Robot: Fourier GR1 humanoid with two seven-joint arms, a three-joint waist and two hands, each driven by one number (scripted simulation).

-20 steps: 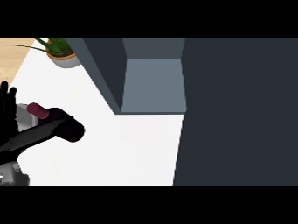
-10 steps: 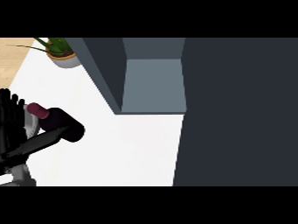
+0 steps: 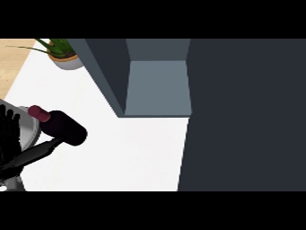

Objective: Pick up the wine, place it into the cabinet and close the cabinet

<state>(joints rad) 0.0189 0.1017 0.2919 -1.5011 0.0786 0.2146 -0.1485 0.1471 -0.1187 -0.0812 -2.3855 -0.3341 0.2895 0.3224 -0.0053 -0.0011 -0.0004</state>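
The wine bottle [image 3: 63,127] is dark with a red cap [image 3: 38,112] and stands on the white counter [image 3: 128,157] at the left. My left hand [image 3: 2,148] is just left of it, fingers straight and pointing up. Its thumb [image 3: 39,152] stretches right to the bottle's lower side, and nothing is curled round the bottle. The dark cabinet [image 3: 109,72] stands to the upper right, its grey-blue inside [image 3: 159,87] showing. My right hand is out of sight.
A grey round dish [image 3: 27,128] lies behind my left hand at the left edge. A potted plant [image 3: 63,56] stands at the back left by the cabinet's corner. A wide dark panel [image 3: 255,117] fills the right side. Wooden floor [image 3: 3,63] shows beyond the counter's left edge.
My left hand has drawn down and back along the left edge and looks smaller. The bottle stays where it was.
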